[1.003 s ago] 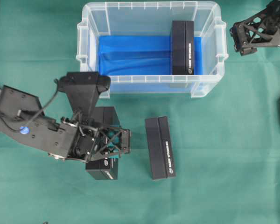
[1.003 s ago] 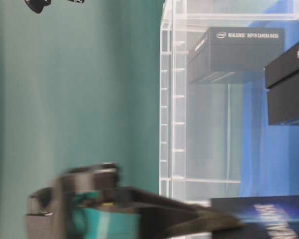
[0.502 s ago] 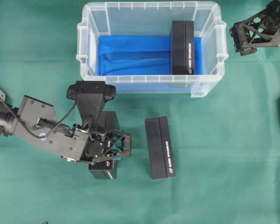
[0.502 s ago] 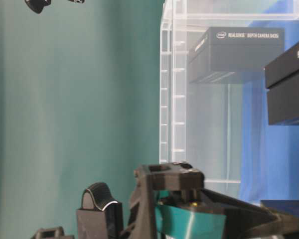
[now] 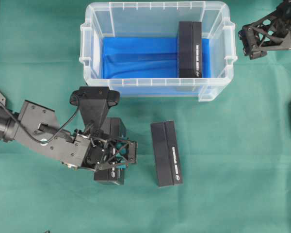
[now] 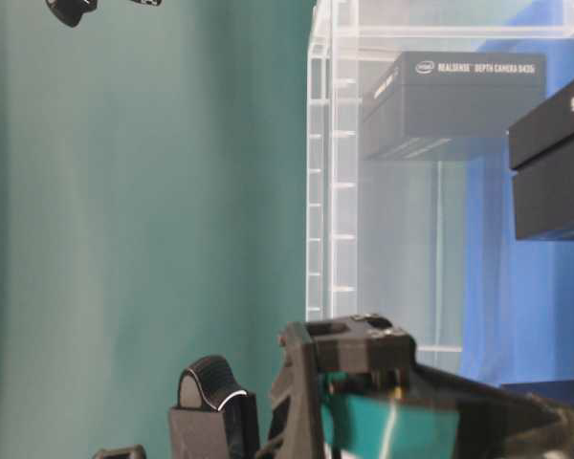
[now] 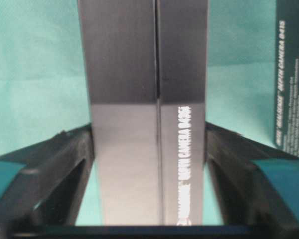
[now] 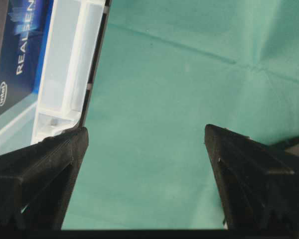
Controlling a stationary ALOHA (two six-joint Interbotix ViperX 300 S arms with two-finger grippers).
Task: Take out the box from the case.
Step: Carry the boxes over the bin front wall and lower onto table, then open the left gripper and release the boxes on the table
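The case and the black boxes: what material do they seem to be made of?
The case: clear, glossy plastic, since the blue lining shows through its ribbed walls. The boxes, inside it and on the cloth: probably matte printed cardboard, with sharp edges, a lid seam and white lettering.

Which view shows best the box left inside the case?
The overhead view: the box in the case shows whole, lying at the right end of the case on the blue lining. The table-level view shows its side and label through the clear wall; the right wrist view catches only a corner; the left wrist view shows none of it.
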